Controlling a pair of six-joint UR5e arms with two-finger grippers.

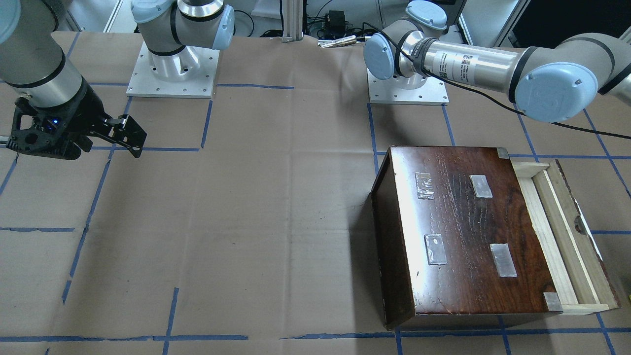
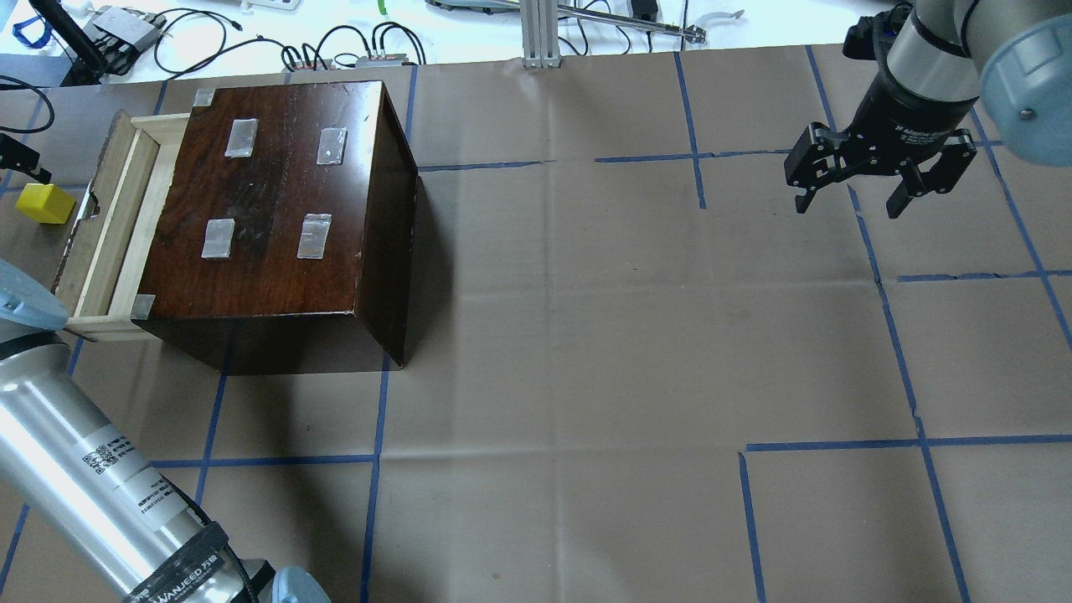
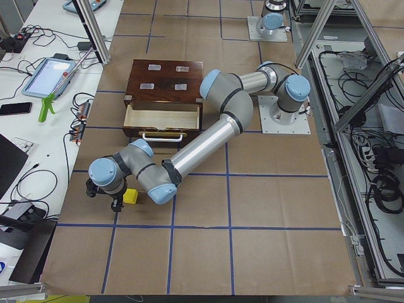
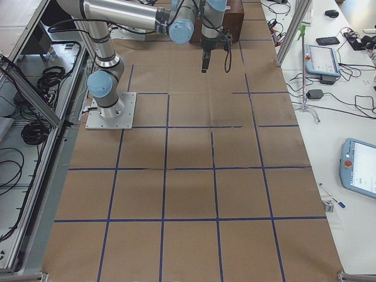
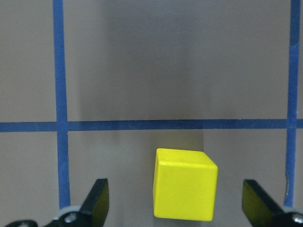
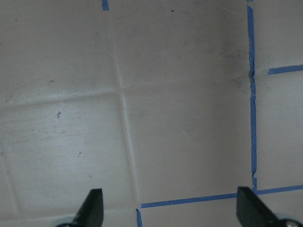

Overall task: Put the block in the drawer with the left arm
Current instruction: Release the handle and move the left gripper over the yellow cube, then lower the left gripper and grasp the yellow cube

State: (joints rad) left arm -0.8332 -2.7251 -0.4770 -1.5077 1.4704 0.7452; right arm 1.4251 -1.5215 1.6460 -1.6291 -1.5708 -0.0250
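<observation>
The yellow block (image 5: 185, 184) sits on the brown paper, on the table in front of the open drawer (image 2: 109, 226); it also shows in the overhead view (image 2: 46, 203) and the left side view (image 3: 130, 196). My left gripper (image 5: 174, 194) is open and hangs over the block, which lies between the two fingers without touching them. The drawer (image 3: 163, 117) of the dark brown cabinet (image 2: 285, 201) is pulled out and looks empty. My right gripper (image 2: 850, 205) is open and empty, far off over bare paper.
Blue tape lines grid the paper-covered table. The left arm reaches alongside the cabinet and past the drawer front (image 3: 218, 132). Cables and boxes lie beyond the far table edge (image 2: 251, 42). The arm bases (image 1: 172, 69) stand at the robot's side.
</observation>
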